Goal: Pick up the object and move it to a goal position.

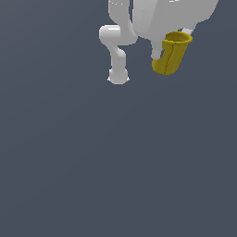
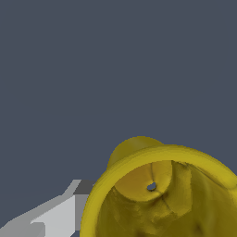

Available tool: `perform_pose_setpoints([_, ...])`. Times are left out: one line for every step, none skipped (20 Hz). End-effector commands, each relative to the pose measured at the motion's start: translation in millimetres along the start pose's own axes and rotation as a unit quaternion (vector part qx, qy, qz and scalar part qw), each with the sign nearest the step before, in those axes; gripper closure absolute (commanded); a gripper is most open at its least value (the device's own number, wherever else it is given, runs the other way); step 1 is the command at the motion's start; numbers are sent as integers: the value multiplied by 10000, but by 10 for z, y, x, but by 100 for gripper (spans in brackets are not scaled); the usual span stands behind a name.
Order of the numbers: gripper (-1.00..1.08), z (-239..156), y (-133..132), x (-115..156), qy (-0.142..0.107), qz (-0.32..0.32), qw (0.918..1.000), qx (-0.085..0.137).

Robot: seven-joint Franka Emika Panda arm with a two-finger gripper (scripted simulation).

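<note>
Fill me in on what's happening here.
A white simulated robot arm has a small mustard-yellow cup at its gripper, with the cup tilted and its open rim facing up toward the hand. The wrist view looks straight into the cup's hollow inside, with one grey finger beside its rim. The cup seems to be lifted rather than resting, though the plain grey background gives little to judge height by. No goal marker shows in either view.

Cup point(image 1: 172, 54) held high at tool point(image 1: 172, 44); floor point(image 1: 115, 162) below open; nothing obstructs passage.
</note>
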State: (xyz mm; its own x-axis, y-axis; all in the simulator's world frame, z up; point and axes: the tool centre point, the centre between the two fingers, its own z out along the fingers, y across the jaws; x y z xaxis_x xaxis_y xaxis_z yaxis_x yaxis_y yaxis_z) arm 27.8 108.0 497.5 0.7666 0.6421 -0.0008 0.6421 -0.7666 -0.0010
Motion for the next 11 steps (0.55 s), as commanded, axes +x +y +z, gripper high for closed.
perform_pose_setpoints([108,-59,1,21,5,1,10000,-3])
perform_pose_setpoints([108,-74,2,28,5,1,10000,-3])
perform_pose_setpoints([108,-86,-1,36,4,-1,10000,-4])
perform_pose_setpoints([108,-97,0,41,4,-1,10000,-4])
perform_pose_setpoints([108,-106,1,45,4,-1,10000,-4])
perform_pose_setpoints([108,-113,1,48,4,-1,10000,-4])
perform_pose_setpoints([108,-119,2,51,4,-1,10000,-4])
perform_pose_setpoints([108,-123,3,53,4,-1,10000,-4])
perform_pose_setpoints([108,-126,0,57,4,-3,10000,-5])
perform_pose_setpoints([108,-128,1,58,4,-3,10000,-5])
perform_pose_setpoints([108,-128,1,58,4,-3,10000,-5])
